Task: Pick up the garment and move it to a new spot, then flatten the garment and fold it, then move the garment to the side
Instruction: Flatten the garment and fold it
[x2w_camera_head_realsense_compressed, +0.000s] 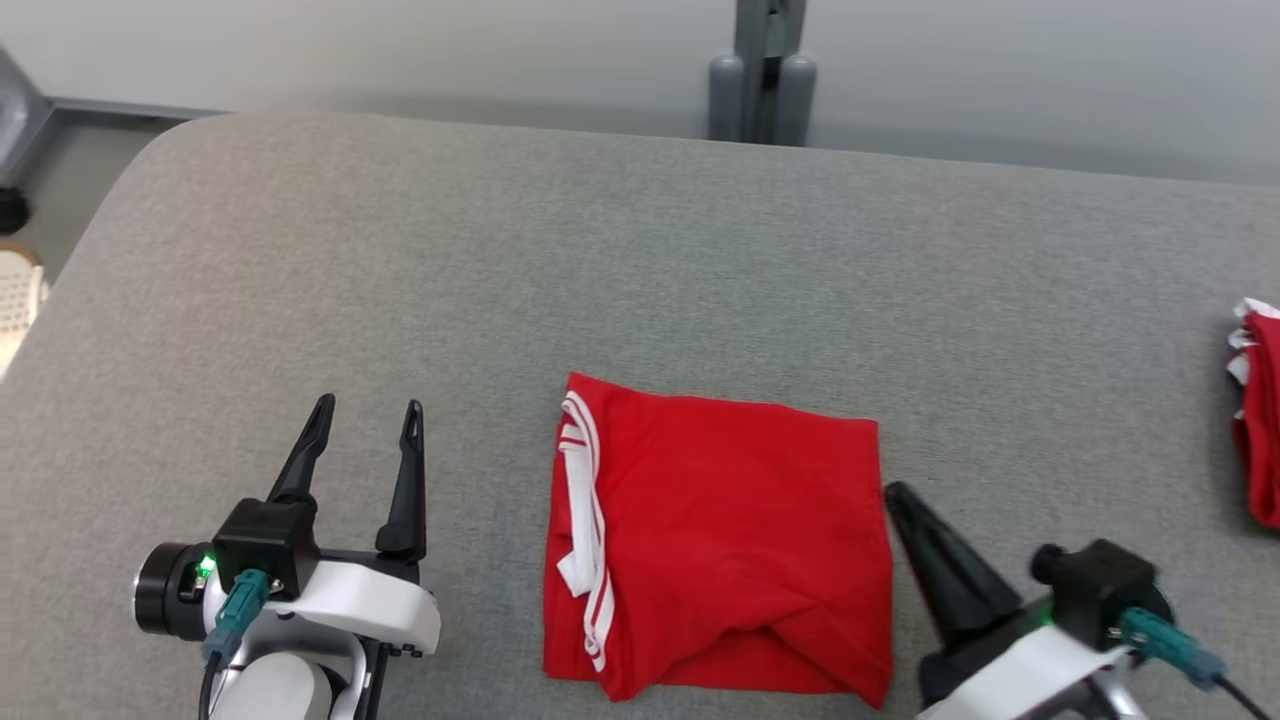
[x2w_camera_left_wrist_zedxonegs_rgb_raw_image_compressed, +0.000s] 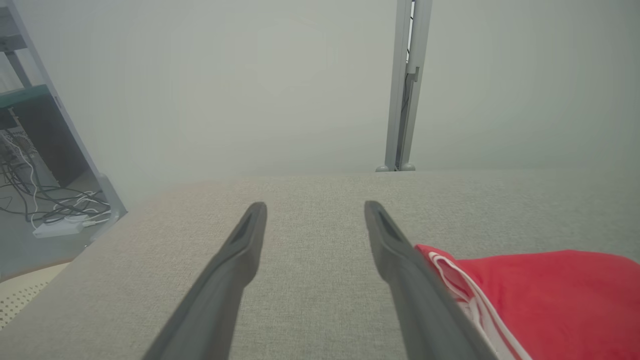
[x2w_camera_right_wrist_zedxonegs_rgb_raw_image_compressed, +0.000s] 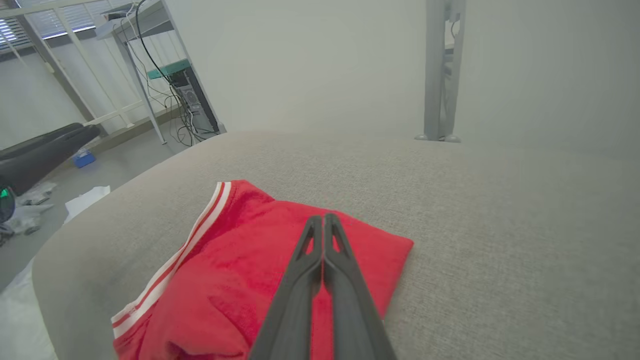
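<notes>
Garment (x2w_camera_head_realsense_compressed: 715, 545) folded at desk's (x2w_camera_head_realsense_compressed: 600, 250) front edge; head view adds red cloth (x2w_camera_head_realsense_compressed: 1262, 420) at right edge; left gripper (x2w_camera_head_realsense_compressed: 369, 404) wide, right gripper (x2w_camera_right_wrist_zedxonegs_rgb_raw_image_compressed: 320, 218) closed, empty.

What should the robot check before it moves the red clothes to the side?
1. Is the garment folded flat: not ok, a wrinkle remains.
2. Is the left gripper open and apart from the garment: ok.
3. Does the right gripper, shut at the garment's right edge, grip cloth: cannot tell.
4. Is the table bare on the left: ok.
5. Is the right side free: not ok, a second red cloth lies there.
</notes>
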